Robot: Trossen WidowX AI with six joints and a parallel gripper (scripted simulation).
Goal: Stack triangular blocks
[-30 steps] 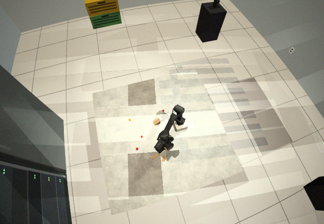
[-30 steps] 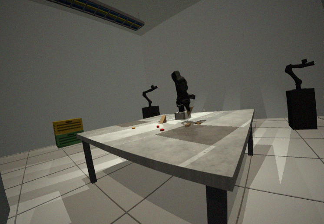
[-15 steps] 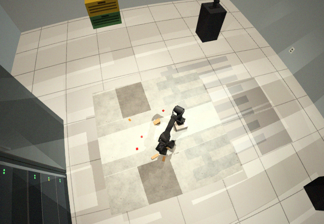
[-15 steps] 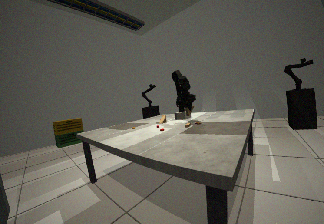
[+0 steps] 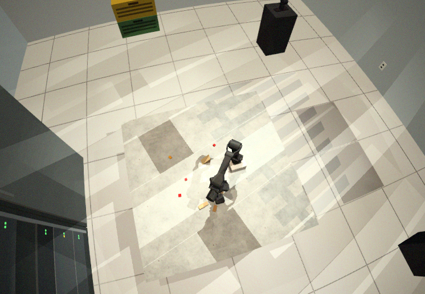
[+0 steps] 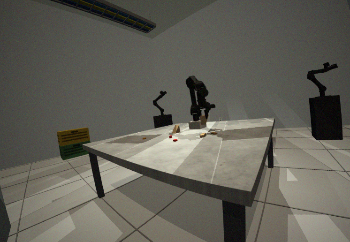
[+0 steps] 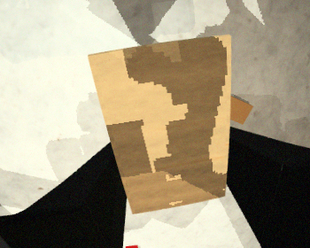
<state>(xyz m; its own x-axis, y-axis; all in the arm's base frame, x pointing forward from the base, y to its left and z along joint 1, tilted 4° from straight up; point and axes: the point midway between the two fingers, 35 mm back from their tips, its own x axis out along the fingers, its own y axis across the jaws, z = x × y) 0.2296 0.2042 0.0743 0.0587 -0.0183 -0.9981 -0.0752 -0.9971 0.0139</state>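
My gripper [image 5: 215, 197] [image 6: 204, 115] [image 7: 165, 137] is shut on a tan wooden triangular block [image 6: 202, 119] [image 7: 163, 120]. I hold it above the table [image 5: 164, 222] [image 6: 197, 162], clear of the surface; its broad face fills the wrist view. In the top view the gripper hides it. The other triangular block [image 5: 205, 159] [image 6: 176, 128] stands on the table to the left of the arm's base, well apart from the gripper. It does not show in the wrist view.
A flat tan piece [image 5: 203, 205] [image 6: 202, 135] and an orange piece [image 5: 215, 208] [image 6: 214, 132] [image 7: 240, 111] lie just below the gripper. Small red cubes [image 5: 179, 195] [image 6: 175, 139] and a small orange bit [image 5: 170, 157] are scattered to the side. The arm's pale base [image 5: 237, 166] [image 6: 194, 124] stands mid-table.
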